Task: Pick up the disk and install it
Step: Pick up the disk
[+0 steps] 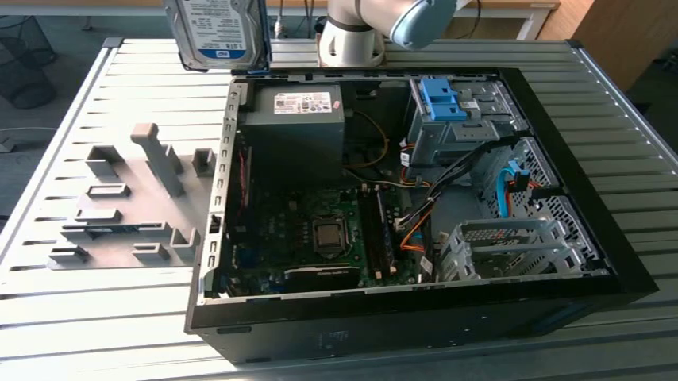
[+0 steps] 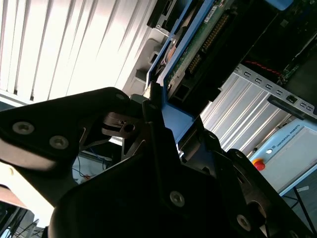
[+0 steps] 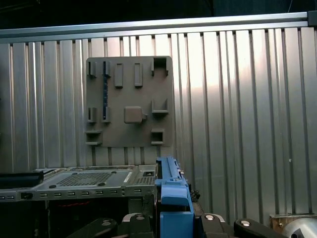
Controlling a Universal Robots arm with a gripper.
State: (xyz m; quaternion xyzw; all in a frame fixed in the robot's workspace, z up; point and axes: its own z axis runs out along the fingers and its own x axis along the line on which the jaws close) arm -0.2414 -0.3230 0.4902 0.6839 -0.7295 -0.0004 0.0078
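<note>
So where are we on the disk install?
Pickup looks done: the disk is up in the air beside the open computer case, its blue rail clamped in the gripper. In hand: the disk itself. Left: the install; the disk is not yet in the case.

Sunlit slatted metal table (image 1: 106, 333); wooden cabinet (image 1: 625, 32); wire bin (image 1: 27, 87) on floor (image 1: 85, 32)

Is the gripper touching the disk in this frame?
Touching. In the second wrist view the gripper has its jaws clamped on the blue carrier rail of the disk.
</note>
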